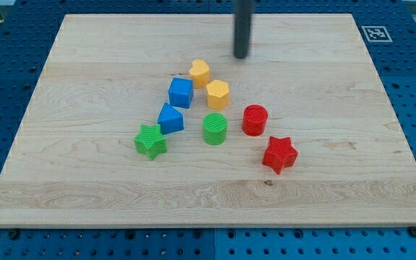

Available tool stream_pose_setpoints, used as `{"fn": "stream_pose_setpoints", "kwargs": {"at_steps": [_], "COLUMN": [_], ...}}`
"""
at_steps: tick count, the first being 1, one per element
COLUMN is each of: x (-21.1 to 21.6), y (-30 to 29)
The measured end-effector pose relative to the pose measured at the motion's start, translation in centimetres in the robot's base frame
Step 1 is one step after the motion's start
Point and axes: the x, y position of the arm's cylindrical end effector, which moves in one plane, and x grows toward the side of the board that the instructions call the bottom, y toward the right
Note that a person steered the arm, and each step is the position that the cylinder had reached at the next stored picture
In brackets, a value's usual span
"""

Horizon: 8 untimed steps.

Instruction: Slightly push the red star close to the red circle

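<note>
While ribbed red star (279,154) nears red circle (255,120), my tip (242,56) apart.

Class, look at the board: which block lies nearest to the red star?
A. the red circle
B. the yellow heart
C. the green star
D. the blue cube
A: the red circle sits just up and to the view's left of the red star, with only a small gap between them, while every other block lies farther off toward the view's left; my tip is up near the view's top, away from both.
</note>
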Motion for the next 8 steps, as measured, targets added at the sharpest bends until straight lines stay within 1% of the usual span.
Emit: {"fn": "stream_pose_setpoints", "kwargs": {"at_steps": [1,2,3,6,8], "x": [8.0,17.1,23.8,24.7,24.7], "y": [6.6,11.9,14.2,13.8,9.0]}}
